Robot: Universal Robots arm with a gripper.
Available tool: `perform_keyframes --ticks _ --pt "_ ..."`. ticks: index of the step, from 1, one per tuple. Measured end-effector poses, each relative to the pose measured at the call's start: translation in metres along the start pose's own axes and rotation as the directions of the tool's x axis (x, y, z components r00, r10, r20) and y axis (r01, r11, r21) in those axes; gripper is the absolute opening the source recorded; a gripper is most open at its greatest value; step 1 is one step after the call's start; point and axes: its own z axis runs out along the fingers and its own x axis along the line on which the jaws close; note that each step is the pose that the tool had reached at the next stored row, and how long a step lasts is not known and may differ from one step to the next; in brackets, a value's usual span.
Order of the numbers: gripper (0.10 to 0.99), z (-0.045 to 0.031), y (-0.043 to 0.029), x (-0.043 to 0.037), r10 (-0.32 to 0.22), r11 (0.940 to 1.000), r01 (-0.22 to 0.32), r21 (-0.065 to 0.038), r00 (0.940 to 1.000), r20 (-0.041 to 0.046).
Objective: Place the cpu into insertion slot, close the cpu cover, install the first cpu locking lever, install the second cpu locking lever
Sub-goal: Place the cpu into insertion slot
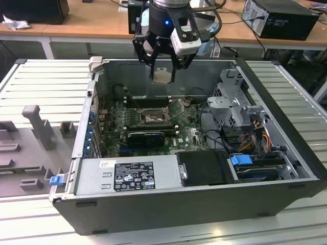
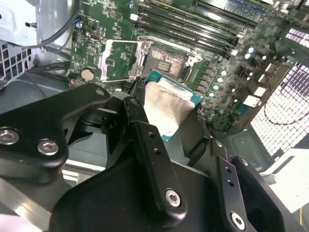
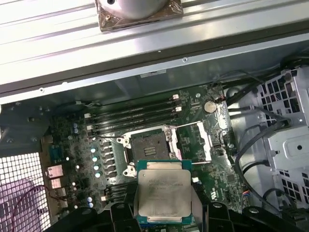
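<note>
Fingers (image 2: 149, 145) pinch the cpu (image 3: 163, 191) by two opposite edges, up in the air over the open socket (image 3: 147, 147). One cpu edge is hidden behind the fingers' black base.

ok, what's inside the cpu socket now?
No chip: bare contact field in the socket, cpu cover swung open. In the first wrist view the cpu, held by the gripper, hides one socket edge.

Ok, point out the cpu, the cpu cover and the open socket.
cpu (image 3: 163, 193), first wrist view, middle of its metal top.
cpu cover (image 3: 206, 141), first wrist view, a side rail of the open frame.
socket (image 3: 148, 152), first wrist view, middle of its bare contact field.
</note>
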Motion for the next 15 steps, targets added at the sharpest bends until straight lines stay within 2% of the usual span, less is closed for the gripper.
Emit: perform_keyframes --ticks 3,7,13,15 --pt "0.529 0.0005 -0.0001 0.0 0.047 0.9989 -0.047 0.0 0.9989 0.0044" --pt "0.529 0.0008 -0.0001 0.0 0.083 0.9966 -0.083 0.0 0.9965 0.0075" --pt "0.529 0.0009 -0.0001 0.0 0.139 0.9903 -0.139 -0.002 0.9903 0.0123" --pt "0.529 0.0009 -0.0001 0.0 0.165 0.9863 -0.165 -0.003 0.9862 0.0145"
